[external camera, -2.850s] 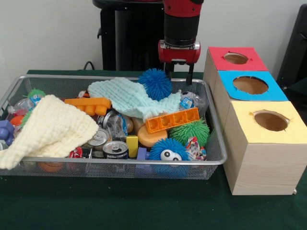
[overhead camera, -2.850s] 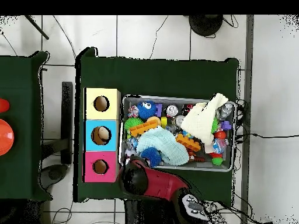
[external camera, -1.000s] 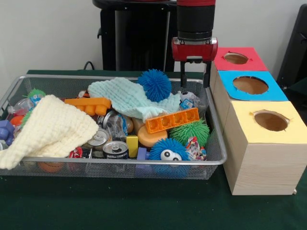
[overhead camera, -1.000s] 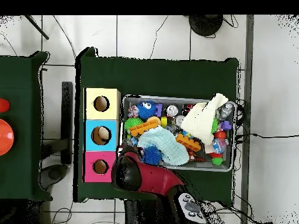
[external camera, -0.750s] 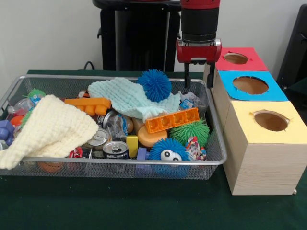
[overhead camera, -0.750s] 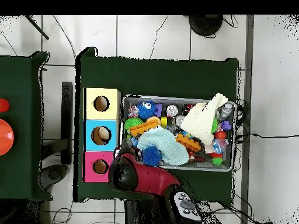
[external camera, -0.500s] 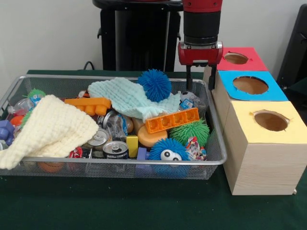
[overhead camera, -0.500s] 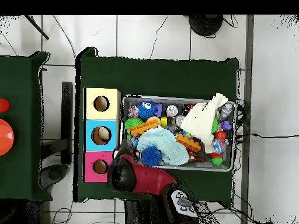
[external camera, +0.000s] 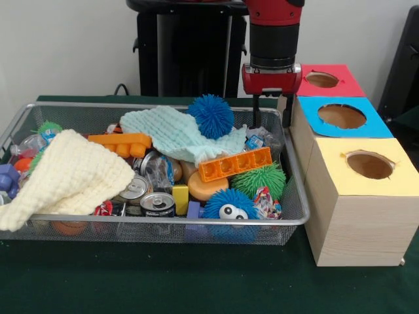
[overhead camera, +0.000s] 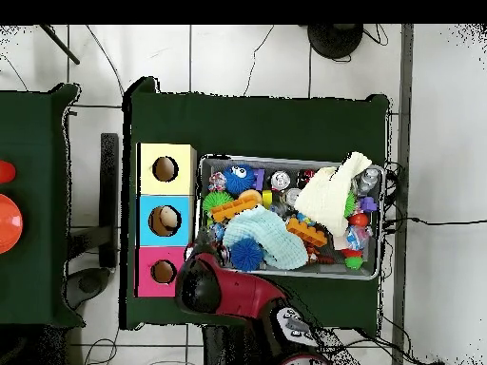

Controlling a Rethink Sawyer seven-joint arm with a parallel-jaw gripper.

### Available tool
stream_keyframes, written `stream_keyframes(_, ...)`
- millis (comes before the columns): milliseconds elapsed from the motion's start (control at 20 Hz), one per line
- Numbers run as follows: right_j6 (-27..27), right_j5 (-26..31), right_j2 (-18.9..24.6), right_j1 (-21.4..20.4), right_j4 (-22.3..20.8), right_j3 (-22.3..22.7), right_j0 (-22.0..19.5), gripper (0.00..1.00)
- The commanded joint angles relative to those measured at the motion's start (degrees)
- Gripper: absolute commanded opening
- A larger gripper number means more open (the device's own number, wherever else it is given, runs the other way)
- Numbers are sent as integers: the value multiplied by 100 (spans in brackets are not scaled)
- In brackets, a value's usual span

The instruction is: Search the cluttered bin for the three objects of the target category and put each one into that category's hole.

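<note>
Moving right from above the blue spiky ball (external camera: 211, 115), my gripper (external camera: 270, 119) now hangs at the wire bin's (external camera: 291, 196) far right corner, beside the red box (external camera: 327, 80). Its fingers are spread and carry nothing, so I judge no pick has been made yet; which category is wanted I cannot tell. Looking from the front, I can see those empty fingertips, which my arm hides from above. Only the overhead view shows something already lying in the blue box's hole (overhead camera: 167, 220).
</note>
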Motion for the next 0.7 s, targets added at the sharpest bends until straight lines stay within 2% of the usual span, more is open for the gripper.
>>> stream_keyframes(50,1312,-327,-35,199,330,-589,1,100)
stream_keyframes(700,1503,-519,42,165,395,-453,54,100)
